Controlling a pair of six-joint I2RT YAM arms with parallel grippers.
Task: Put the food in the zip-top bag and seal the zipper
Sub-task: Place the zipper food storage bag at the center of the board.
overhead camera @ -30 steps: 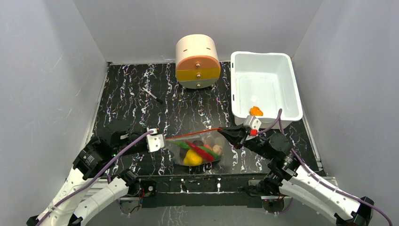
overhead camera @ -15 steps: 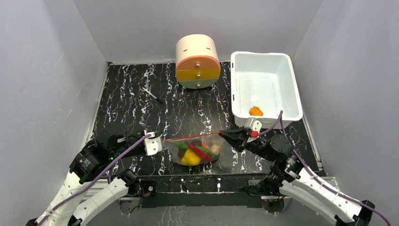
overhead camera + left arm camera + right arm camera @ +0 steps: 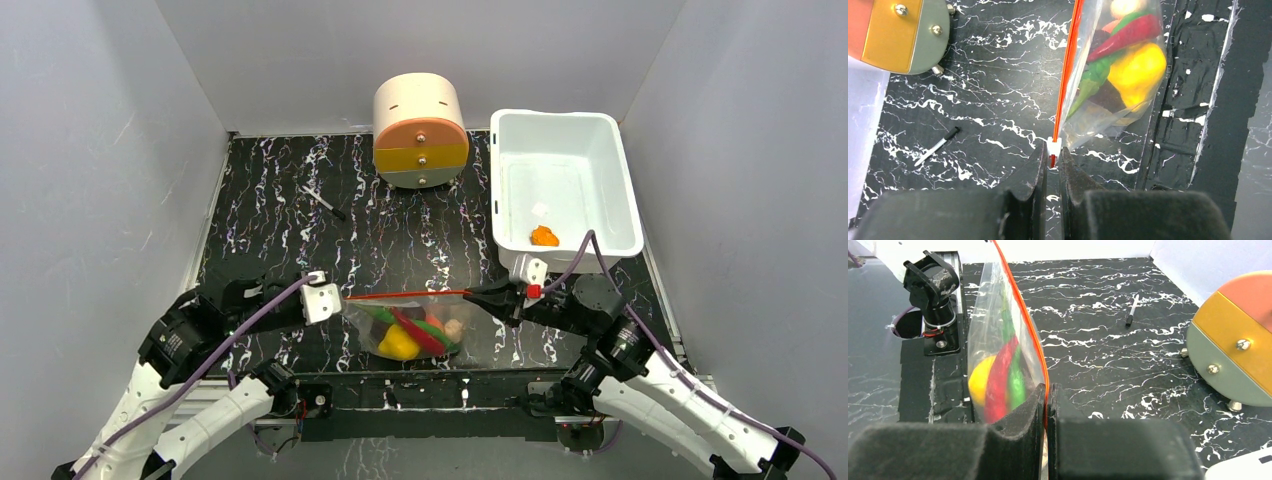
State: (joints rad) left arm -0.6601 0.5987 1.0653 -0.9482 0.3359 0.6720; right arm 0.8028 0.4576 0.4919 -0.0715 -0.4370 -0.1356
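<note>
- left fingers [image 3: 1051,159] clenched on the left end of the zipper [image 3: 405,294], at its white tab [image 3: 1054,145].
- right fingers [image 3: 1047,391] clenched on the zipper's right end.
- zipper stretched straight between both arms; zip-top bag [image 3: 430,335] hangs below it, over the near part of the table [image 3: 400,220].
- inside the bag: yellow bell pepper [image 3: 1135,67], red chili [image 3: 1128,35], green chili [image 3: 1088,85], dark maroon piece [image 3: 1105,97], beige bulb [image 3: 1125,6].
- one orange fruit [image 3: 544,236] lies in the white tub [image 3: 555,115], well apart from the bag.
</note>
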